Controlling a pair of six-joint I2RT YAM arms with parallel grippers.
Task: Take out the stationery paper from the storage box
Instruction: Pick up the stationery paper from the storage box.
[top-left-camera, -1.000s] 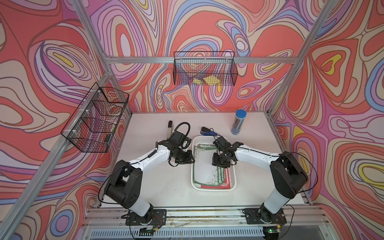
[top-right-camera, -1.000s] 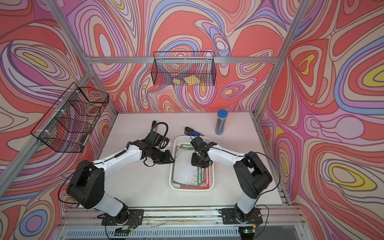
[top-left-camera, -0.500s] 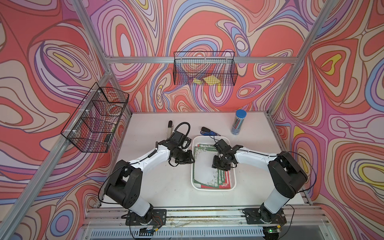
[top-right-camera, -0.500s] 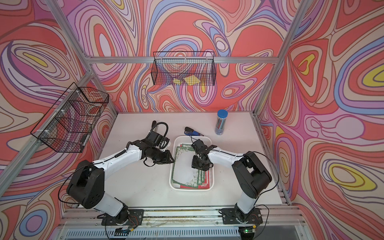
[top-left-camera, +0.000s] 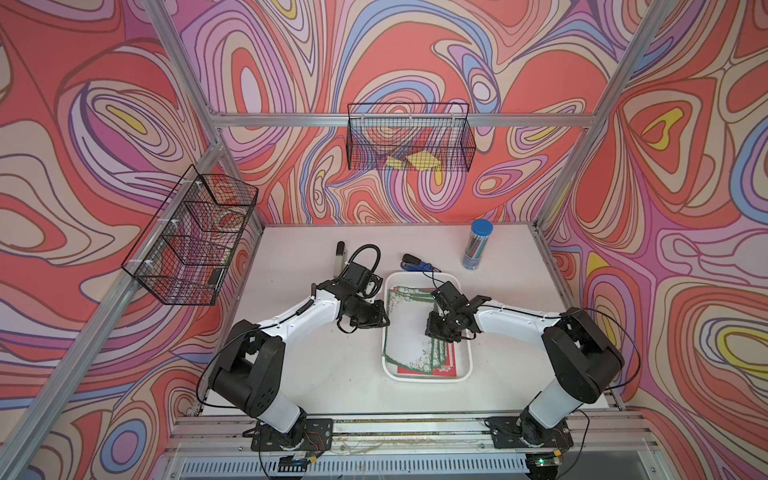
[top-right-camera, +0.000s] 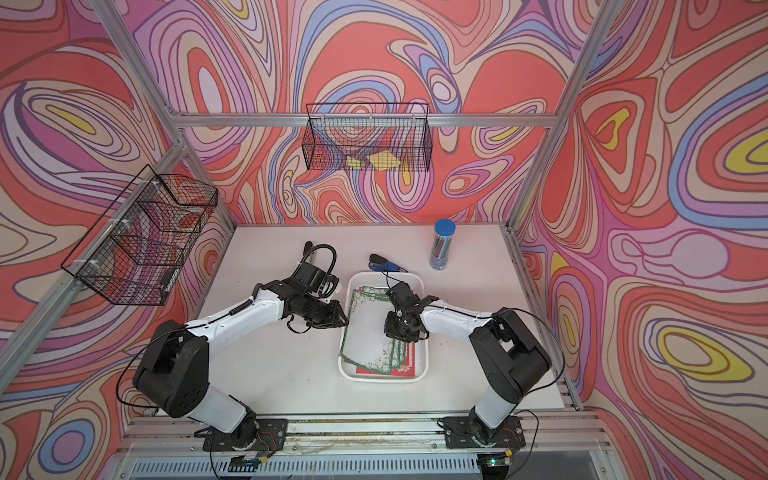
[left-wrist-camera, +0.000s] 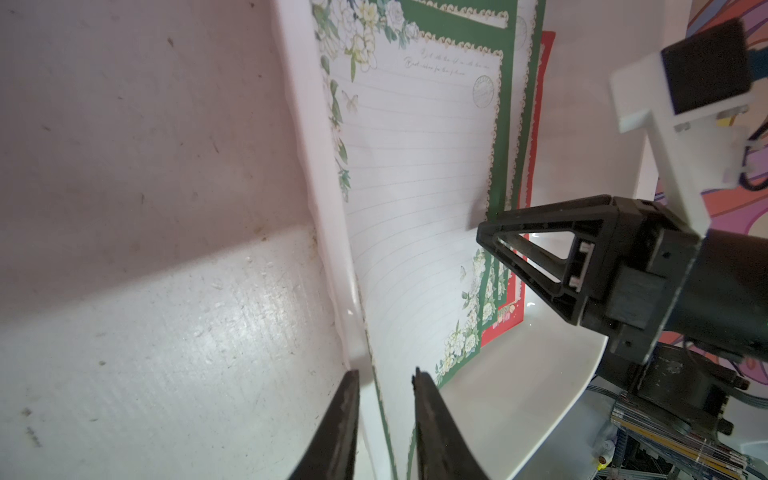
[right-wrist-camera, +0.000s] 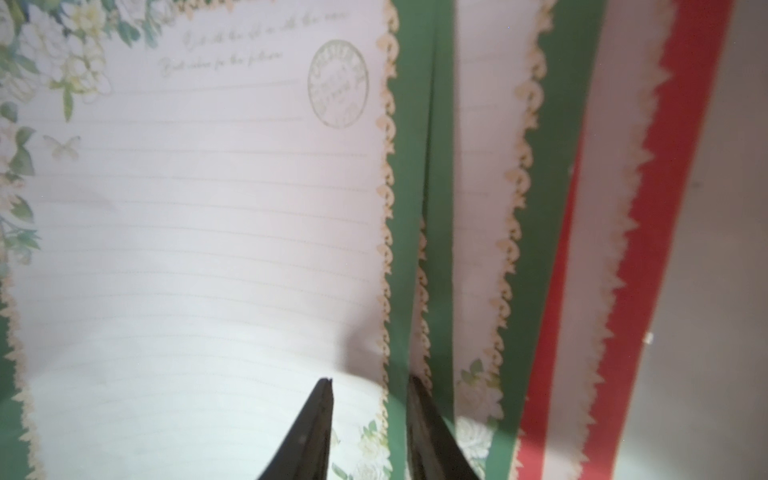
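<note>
The storage box (top-left-camera: 468, 365) is a shallow white tray in mid-table, seen in both top views (top-right-camera: 424, 365). In it lies fanned stationery paper: a green-bordered top sheet (top-left-camera: 405, 332) (left-wrist-camera: 415, 174) (right-wrist-camera: 199, 232) over more green sheets and a red-bordered sheet (top-left-camera: 451, 362). The top sheet's left edge rides up on the box's left rim. My left gripper (left-wrist-camera: 384, 374) (top-left-camera: 385, 321) is part open astride that rim, with the sheet's edge between the jaws. My right gripper (right-wrist-camera: 370, 379) (top-left-camera: 431, 329) stands open astride the top sheet's right green border, with one finger (right-wrist-camera: 320, 415) on the sheet.
A blue-capped tube (top-left-camera: 477, 245) stands at the back right. A blue-black tool (top-left-camera: 417, 264) lies just behind the box, and a pen-like stick (top-left-camera: 340, 253) lies behind my left arm. A wire basket (top-left-camera: 409, 124) with yellow notes (top-left-camera: 415, 161) hangs on the back wall, another wire basket (top-left-camera: 195, 237) on the left.
My right gripper has slid a little toward the table's front along the top sheet, and its jaws have narrowed. My left arm has not moved.
</note>
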